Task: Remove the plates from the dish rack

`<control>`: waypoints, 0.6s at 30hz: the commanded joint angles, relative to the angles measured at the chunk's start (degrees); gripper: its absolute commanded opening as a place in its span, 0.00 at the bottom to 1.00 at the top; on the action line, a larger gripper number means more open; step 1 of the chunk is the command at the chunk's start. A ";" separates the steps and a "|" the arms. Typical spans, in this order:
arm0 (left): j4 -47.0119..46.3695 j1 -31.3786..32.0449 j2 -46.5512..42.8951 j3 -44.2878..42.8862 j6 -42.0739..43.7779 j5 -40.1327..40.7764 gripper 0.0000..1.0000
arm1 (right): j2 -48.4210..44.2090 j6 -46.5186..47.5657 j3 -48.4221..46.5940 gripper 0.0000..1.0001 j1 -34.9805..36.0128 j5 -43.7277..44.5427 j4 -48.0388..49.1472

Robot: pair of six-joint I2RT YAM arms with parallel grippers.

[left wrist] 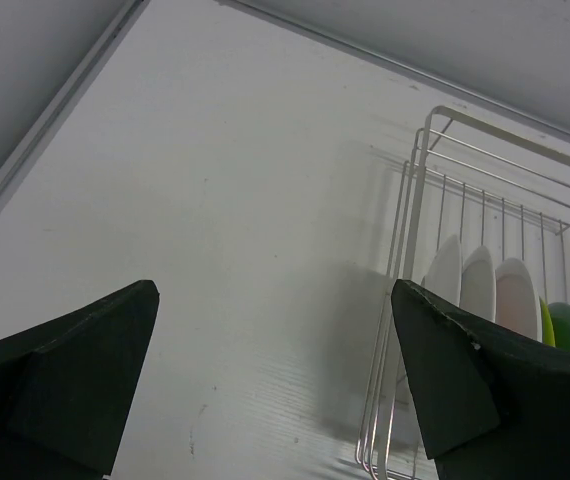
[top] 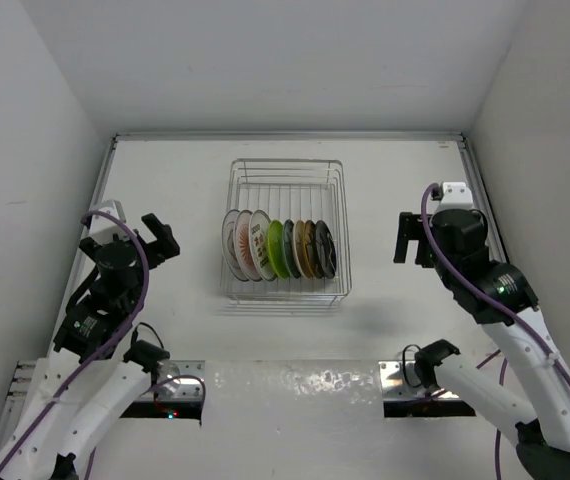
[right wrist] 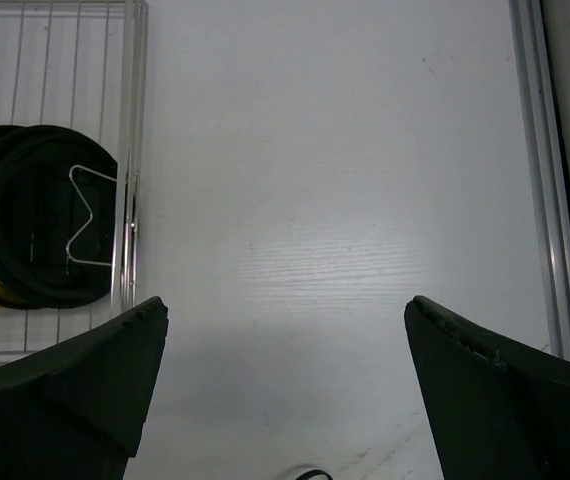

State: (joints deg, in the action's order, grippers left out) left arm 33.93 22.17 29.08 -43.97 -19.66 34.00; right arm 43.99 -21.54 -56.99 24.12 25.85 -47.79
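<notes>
The silver wire dish rack (top: 287, 170) stands mid-table. Several plates (top: 277, 248) stand on edge in its near half: white with red patterns at the left, lime green, then dark ones at the right. My left gripper (top: 161, 238) is open and empty, left of the rack. My right gripper (top: 406, 237) is open and empty, right of the rack. In the left wrist view the rack's corner (left wrist: 417, 190) and white plate backs (left wrist: 478, 282) show at right. In the right wrist view a dark plate (right wrist: 35, 230) shows behind the rack's wires (right wrist: 130, 150).
A raised metal rim runs along the table's back edge (top: 285, 135) and both sides, with white walls beyond. Bare white tabletop lies on both sides of the rack (top: 175, 190) and near the arm bases.
</notes>
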 commanded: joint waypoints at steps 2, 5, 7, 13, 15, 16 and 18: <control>-2.38 0.50 -0.43 0.11 0.32 -0.25 0.99 | 1.36 -1.66 -1.11 0.99 -0.12 -3.16 4.36; -2.38 0.59 -0.60 0.20 0.24 0.01 1.00 | 3.20 -2.98 -0.32 0.99 -0.04 -8.07 10.07; -2.29 0.50 -0.60 0.28 0.24 0.19 1.00 | 7.83 -5.78 -1.80 0.99 -0.04 -12.12 12.45; -2.47 0.50 0.18 0.37 0.24 0.02 1.00 | 22.00 -12.11 -5.93 0.97 4.25 -16.27 19.39; -2.38 0.50 0.36 0.37 0.24 0.19 1.00 | 27.54 -12.73 -7.95 0.92 6.72 -14.26 21.15; -2.29 0.50 0.45 0.37 0.15 0.28 1.00 | 29.12 -13.43 -8.48 0.82 8.99 -13.11 21.68; -2.38 0.59 0.36 0.46 0.24 0.28 1.00 | 32.38 -14.57 -8.93 0.68 10.68 -11.00 24.04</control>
State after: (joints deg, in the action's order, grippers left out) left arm 33.65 22.17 29.06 -43.79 -19.70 34.02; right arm 74.17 -32.25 -62.63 31.88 13.02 -30.06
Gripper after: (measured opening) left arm 0.999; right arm 0.728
